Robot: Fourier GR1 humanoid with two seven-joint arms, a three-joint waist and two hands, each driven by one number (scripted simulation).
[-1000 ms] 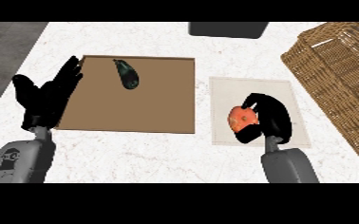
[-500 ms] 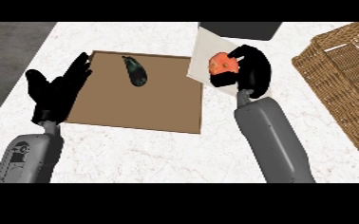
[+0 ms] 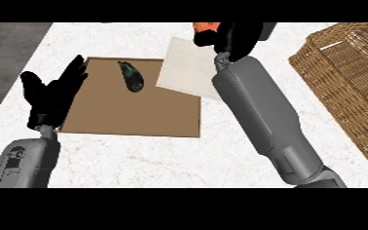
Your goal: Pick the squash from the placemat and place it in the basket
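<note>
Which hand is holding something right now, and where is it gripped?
The right hand holds the orange squash, fingers curled round most of it; the left hand holds nothing.

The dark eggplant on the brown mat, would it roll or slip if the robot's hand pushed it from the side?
Probably yes. The eggplant looks rounded and elongated, so a sideways push would likely roll it across the flat brown mat. Its skin looks glossy, so straight fingers might slide off. It tapers toward its stem end, so it may curve as it rolls.
</note>
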